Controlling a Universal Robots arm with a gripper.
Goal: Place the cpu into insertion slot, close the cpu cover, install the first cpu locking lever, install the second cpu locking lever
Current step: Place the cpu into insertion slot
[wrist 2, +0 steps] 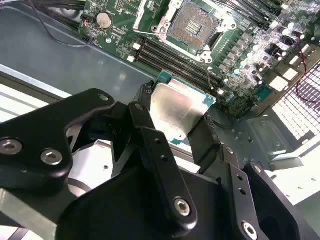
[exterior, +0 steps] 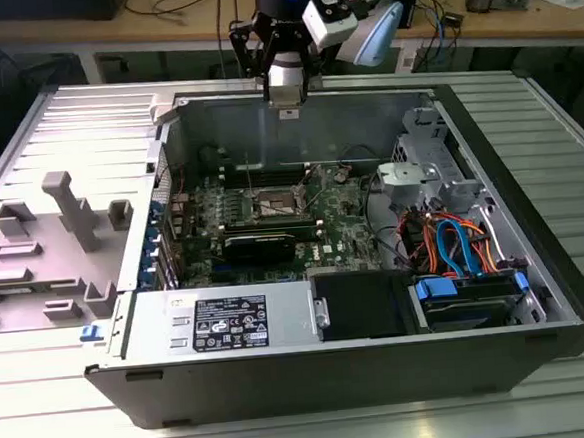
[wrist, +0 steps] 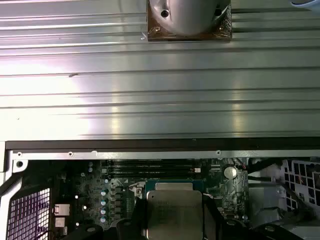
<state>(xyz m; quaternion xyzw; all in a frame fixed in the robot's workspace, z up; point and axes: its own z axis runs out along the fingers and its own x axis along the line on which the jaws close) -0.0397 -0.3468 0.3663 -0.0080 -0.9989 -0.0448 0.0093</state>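
My gripper (exterior: 286,107) hangs over the far wall of the open computer case (exterior: 538,292), shut on the cpu (wrist 2: 175,107). The cpu is a flat square chip with a silver top, pinched at two opposite edges by the black fingers (wrist 2: 150,140), and it also shows in the first wrist view (wrist: 172,210). Below and ahead lies the insertion slot (wrist 2: 192,25) on the green motherboard (exterior: 271,202), its pin field bare. Silver metal that I take for the cpu cover (wrist 2: 152,12) sits at the slot's edge. I cannot make out the locking levers.
A black heatsink block (exterior: 259,246) lies on the board just in front of the slot. The power supply (exterior: 229,319) and a cable bundle (exterior: 454,243) fill the near side of the case. A grey fixture tray (exterior: 53,246) sits on the ribbed table at the exterior view's left.
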